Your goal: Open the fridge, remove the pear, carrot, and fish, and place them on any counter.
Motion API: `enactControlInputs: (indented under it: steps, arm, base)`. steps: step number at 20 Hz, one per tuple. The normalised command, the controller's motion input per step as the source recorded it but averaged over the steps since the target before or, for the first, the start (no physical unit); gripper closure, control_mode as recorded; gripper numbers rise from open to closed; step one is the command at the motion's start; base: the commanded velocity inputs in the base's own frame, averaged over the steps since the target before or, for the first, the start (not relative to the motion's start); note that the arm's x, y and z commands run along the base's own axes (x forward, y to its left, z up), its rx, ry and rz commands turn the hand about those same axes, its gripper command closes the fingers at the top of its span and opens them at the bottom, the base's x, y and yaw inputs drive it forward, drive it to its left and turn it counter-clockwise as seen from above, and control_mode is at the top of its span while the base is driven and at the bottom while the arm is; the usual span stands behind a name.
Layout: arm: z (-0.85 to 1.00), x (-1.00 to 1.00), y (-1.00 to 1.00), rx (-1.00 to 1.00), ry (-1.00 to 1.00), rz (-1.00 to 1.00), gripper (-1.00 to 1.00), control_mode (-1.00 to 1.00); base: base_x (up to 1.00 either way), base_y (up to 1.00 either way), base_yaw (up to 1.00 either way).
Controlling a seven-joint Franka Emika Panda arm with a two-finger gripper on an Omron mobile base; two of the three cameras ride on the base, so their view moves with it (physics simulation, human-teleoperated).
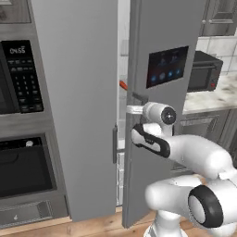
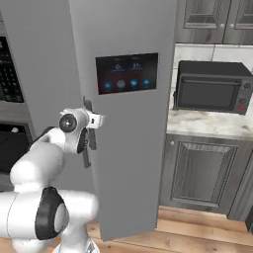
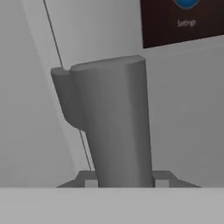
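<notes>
The fridge (image 1: 78,115) is a tall light-grey unit, and its right door (image 1: 157,152) with the black dispenser panel (image 1: 167,66) stands ajar. Through the gap shows a white interior and a small orange-red thing (image 1: 123,85); whether it is the carrot or the fish I cannot tell. My gripper (image 1: 133,109) is at this door's vertical bar handle (image 3: 111,122), which fills the space between the fingertips (image 3: 89,180) in the hand view. In the right base view the gripper (image 2: 90,129) sits at the door's (image 2: 128,148) left edge. The pear is hidden.
Dark built-in ovens (image 1: 21,78) stand left of the fridge. To the right, a white marble counter (image 2: 207,123) over dark grey cabinets (image 2: 200,173) carries a black toaster oven. The floor is wood.
</notes>
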Motion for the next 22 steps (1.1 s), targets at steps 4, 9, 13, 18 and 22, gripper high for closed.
enactControlInputs:
  steps: [4, 9, 13, 18, 22]
  arm:
    - [0.00, -1.00, -0.51, 0.04, 0.00, 0.12, 1.00, -1.00]
    - [0.02, -1.00, -0.49, 0.03, 0.07, 0.13, 1.00, -1.00]
    - [0.07, -1.00, -0.52, 0.02, 0.13, 0.05, 1.00, -1.00]
    - [0.00, -0.83, -0.58, 0.04, 0.03, 0.00, 1.00, -1.00]
    - [0.00, -0.20, -0.17, 0.02, 0.00, 0.00, 1.00, -1.00]
  base:
    - [0.00, 0.00, 0.00]
    - [0.00, 0.00, 0.00]
    - [0.00, 0.00, 0.00]
    - [0.00, 0.00, 0.00]
    - [0.00, 0.00, 0.00]
